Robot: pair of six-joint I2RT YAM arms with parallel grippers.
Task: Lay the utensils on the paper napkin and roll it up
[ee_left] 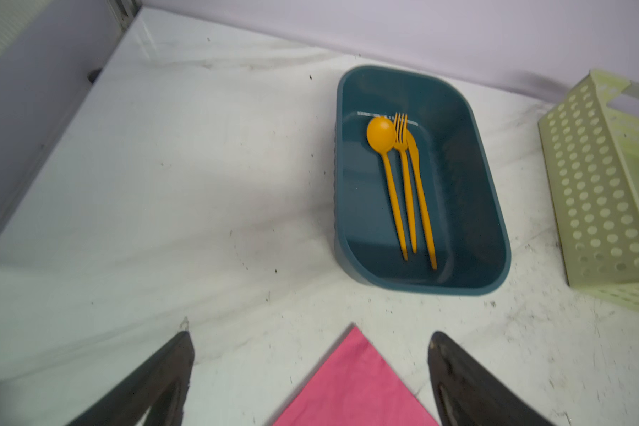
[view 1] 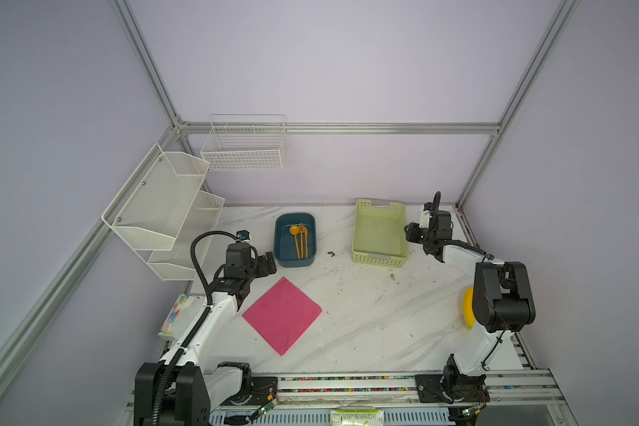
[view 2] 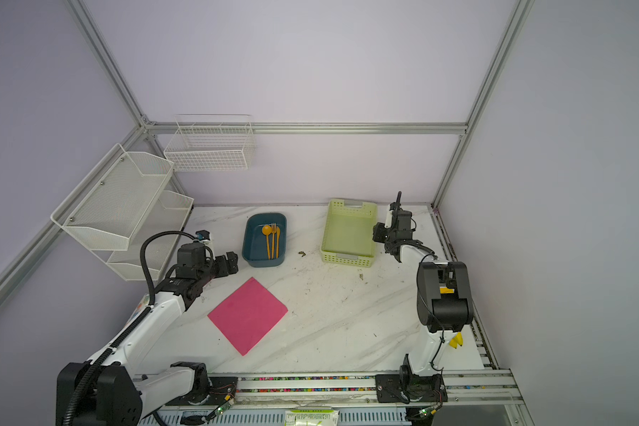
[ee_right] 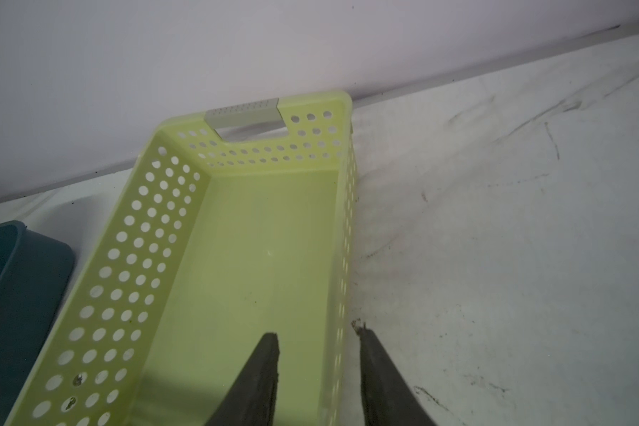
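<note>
Three utensils (view 1: 300,241) wait in the teal tub (view 1: 295,262), twelve o'clock of the bare paper napkin (view 1: 282,316); left gripper (ee_left: 309,335) gapes empty, right gripper (ee_right: 316,333) straddles the green basket (ee_right: 144,206) wall, grip unclear.

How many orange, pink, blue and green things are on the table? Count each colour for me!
Orange: 3 (spoon, fork, knife)
Pink: 1 (napkin)
Blue: 1 (tub)
Green: 1 (basket)
Total: 6
</note>
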